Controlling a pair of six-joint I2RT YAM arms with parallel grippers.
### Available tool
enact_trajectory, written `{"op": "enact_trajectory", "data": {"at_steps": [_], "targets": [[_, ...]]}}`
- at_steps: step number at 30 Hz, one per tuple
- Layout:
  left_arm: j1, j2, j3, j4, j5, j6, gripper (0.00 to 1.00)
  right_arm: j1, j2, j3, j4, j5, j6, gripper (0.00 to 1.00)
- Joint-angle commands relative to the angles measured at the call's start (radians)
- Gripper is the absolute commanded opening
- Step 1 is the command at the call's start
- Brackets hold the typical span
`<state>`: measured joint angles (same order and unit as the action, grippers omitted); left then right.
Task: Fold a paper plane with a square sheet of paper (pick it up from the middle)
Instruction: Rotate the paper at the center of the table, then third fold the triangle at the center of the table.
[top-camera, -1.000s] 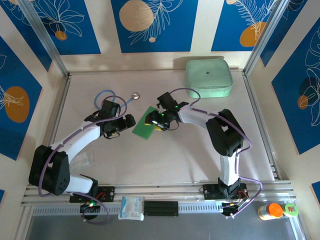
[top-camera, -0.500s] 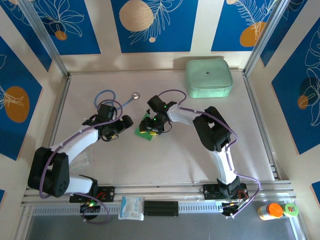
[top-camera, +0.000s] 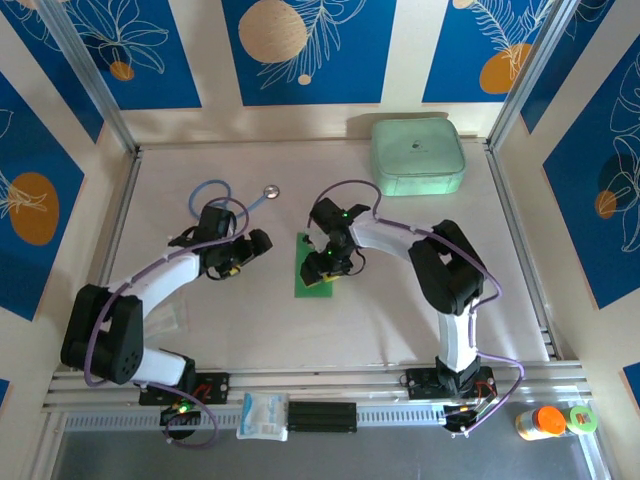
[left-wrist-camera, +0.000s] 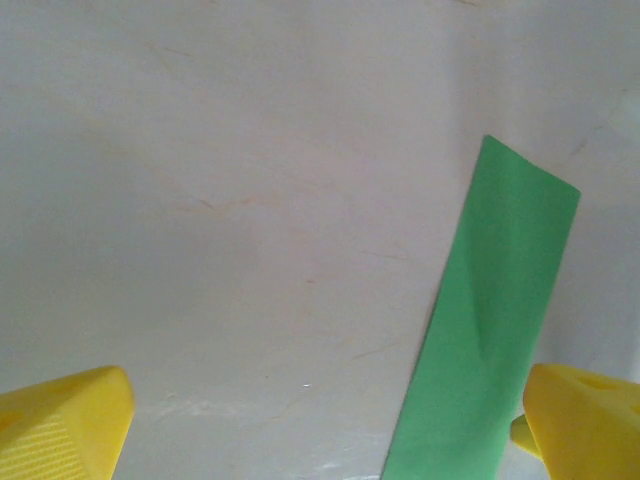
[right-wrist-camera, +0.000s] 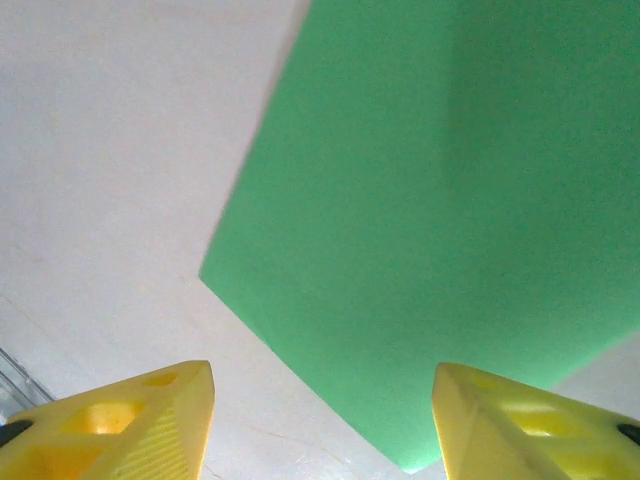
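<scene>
The square sheet of paper (top-camera: 312, 270) is bright green and lies flat on the table as a narrow folded strip, its long side running near to far. My right gripper (top-camera: 329, 263) hovers over the strip's right half, open. In the right wrist view the green paper (right-wrist-camera: 450, 200) spreads ahead of the right gripper (right-wrist-camera: 325, 430), one corner reaching between the yellow fingertips (right-wrist-camera: 130, 425). My left gripper (top-camera: 247, 249) stands wide open to the left of the strip, apart from it. In the left wrist view the paper (left-wrist-camera: 490, 330) rises beside the right yellow fingertip (left-wrist-camera: 585, 420) of the left gripper (left-wrist-camera: 320, 440).
A pale mint zip case (top-camera: 418, 156) sits at the back right. A blue cable loop (top-camera: 213, 190) with a metal disc (top-camera: 270, 190) lies behind the left arm. A clear plastic bag (top-camera: 172, 318) lies by the left arm, and a white packet (top-camera: 264, 415) on the front rail.
The green paper was a slanted strip under the right gripper; now it lies turned straight and a little nearer. The right gripper shifted nearer and slightly right. The left gripper barely moved.
</scene>
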<state>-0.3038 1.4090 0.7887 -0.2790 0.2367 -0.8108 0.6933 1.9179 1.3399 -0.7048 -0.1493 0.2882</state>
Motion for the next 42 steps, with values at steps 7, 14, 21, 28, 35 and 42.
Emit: {"op": "enact_trajectory", "data": {"at_steps": [7, 14, 21, 28, 35, 42], "targets": [[-0.040, 0.039, 0.017, 0.096, 0.180, -0.024, 0.99, -0.021, -0.166, -0.136, 0.275, 0.098, 0.459, 0.60], [-0.101, 0.048, 0.008, 0.106, 0.196, -0.056, 1.00, -0.020, -0.102, -0.138, 0.281, 0.087, 0.492, 0.59], [-0.163, 0.072, 0.001, 0.113, 0.186, -0.073, 0.97, -0.023, -0.064, -0.137, 0.286, 0.097, 0.505, 0.59], [-0.202, 0.115, 0.002, 0.111, 0.192, -0.074, 0.86, -0.031, -0.028, -0.151, 0.282, 0.099, 0.515, 0.57], [-0.218, 0.147, -0.006, 0.124, 0.203, -0.077, 0.72, -0.042, 0.013, -0.181, 0.272, 0.108, 0.519, 0.55], [-0.219, 0.190, -0.007, 0.148, 0.228, -0.079, 0.54, -0.057, 0.026, -0.209, 0.269, 0.109, 0.506, 0.55]]}}
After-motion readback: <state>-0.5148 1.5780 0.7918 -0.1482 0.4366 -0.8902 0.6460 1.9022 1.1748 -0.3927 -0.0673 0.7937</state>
